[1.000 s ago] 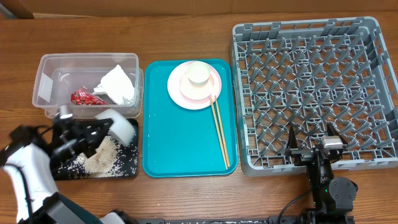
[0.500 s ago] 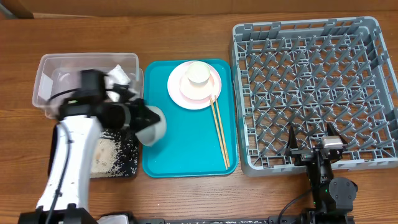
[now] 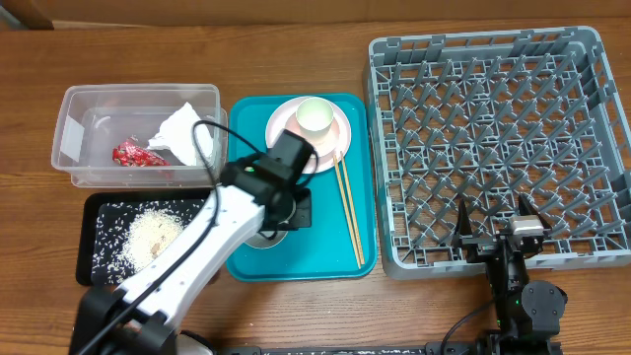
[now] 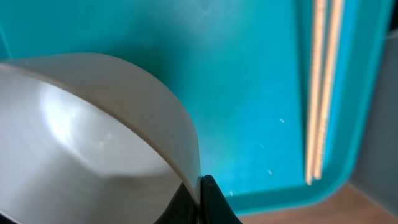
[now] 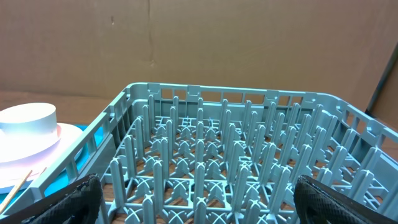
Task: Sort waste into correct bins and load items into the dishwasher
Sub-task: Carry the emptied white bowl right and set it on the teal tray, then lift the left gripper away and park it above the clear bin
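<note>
Since leaving the black tray (image 3: 99,212), with rice (image 3: 153,235) heaped there, now hanging low over the near-left corner of the teal tray (image 3: 325,251): pale greenish-white bowl (image 4: 81,155), rim pinched in the left gripper (image 4: 202,199), clamped tight on it; scraping judged done, setting down on the teal tray likely next; wrapper (image 3: 133,154) and napkin (image 3: 185,133) already in the clear tub (image 3: 74,104); plate (image 3: 335,150), cup (image 3: 314,116) and chopsticks (image 3: 347,212) waiting on the teal tray; nothing yet in the dish rack (image 3: 493,59). From overhead, bowl mostly hidden under the arm; from the left wrist, rim and grip plain, stray grains on the teal beside; right gripper (image 3: 490,219) spread wide, holding nothing, at the rack's near edge.
</note>
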`<state>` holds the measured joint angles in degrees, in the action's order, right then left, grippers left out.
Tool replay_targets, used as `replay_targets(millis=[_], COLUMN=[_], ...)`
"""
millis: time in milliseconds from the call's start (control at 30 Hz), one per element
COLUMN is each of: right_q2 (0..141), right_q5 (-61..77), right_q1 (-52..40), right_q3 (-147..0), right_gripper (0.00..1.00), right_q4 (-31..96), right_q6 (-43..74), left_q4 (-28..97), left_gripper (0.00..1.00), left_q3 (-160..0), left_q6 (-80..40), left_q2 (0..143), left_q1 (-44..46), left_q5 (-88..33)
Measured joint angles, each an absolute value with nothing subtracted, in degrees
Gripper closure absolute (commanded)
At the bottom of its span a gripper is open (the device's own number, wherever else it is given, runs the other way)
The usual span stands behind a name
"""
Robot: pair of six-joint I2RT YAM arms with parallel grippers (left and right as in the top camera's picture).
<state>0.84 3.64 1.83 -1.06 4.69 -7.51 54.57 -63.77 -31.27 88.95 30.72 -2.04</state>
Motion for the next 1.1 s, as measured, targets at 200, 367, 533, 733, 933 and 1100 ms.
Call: replay_targets(millis=[200,367,533,733,933,1100], right_q2=[0.8,0.8,0.8,0.8,0.8,0.8], right_q5=[3.6,3.6,3.6,3.6,3.7,3.7], right_q1=[1.8,1.8,1.8,1.8,1.8,1.8], right_q3=[-1.1,-1.1,-1.1,-1.1,-1.1,-1.1], right_gripper=[0.0,0.0,0.0,0.0,0.0,0.0], right_q4=[4.7,4.7,4.7,4.7,4.7,4.7], right_q6=[-7.5,-7.5,-7.5,-7.5,-7.5,-7.5], left_q4=[54.0,54.0,54.0,54.4,60.1,68.6], left_gripper=[0.96,0.92,0.76,0.65,0.64,0.64], left_q3=[-63.8,-63.8,-63.8,-63.8,-70.6,-84.9], left_q6=[-31.9,-32.1,-32.5,-32.4,-32.4,-29.4], left_q2=[93.6,94.3,94.3,94.3,94.7,94.8], left_q1=[30.7,30.2,30.2,30.2,28.6,25.1], left_q5=[1.2,2.0,2.3,2.4,2.4,2.0])
